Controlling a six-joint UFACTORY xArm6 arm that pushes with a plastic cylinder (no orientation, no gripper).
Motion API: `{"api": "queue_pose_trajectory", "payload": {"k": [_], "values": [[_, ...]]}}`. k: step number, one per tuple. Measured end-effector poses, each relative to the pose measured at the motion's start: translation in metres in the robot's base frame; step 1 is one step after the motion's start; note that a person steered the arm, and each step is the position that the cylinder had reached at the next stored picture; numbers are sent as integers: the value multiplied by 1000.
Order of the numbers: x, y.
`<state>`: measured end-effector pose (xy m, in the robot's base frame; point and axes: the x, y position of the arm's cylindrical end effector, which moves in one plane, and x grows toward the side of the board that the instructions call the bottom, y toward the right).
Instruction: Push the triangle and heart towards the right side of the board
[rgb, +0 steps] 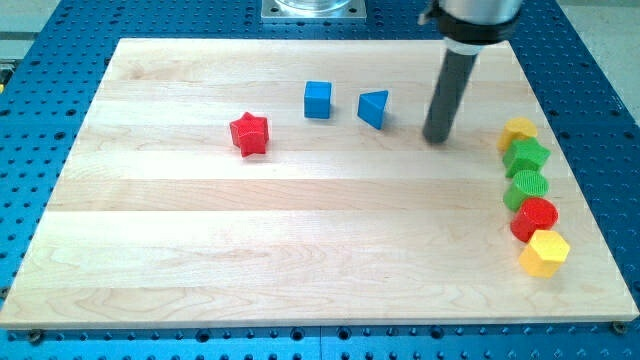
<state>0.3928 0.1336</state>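
Note:
A blue triangle block (373, 108) lies on the wooden board (300, 250) near the top centre. My tip (436, 138) is to the right of the triangle, a short gap away, not touching it. A yellow heart-like block (518, 131) sits at the top of a column of blocks by the board's right edge, to the right of my tip. The rod rises up to the arm at the view's top.
A blue cube (317, 99) is left of the triangle. A red star (249, 133) is further left. At the right edge, below the yellow block, are a green star (526, 157), a green round block (526, 187), a red round block (534, 218) and a yellow hexagon (544, 252).

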Motion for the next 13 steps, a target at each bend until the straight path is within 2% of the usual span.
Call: {"api": "queue_pose_trajectory", "payload": {"k": [1, 2, 4, 5, 6, 7, 8, 10, 13], "values": [[17, -91], [-25, -101], [-55, -25], [-55, 2], [-81, -19], [-79, 5], [-60, 30], [-60, 65], [-43, 80]]}}
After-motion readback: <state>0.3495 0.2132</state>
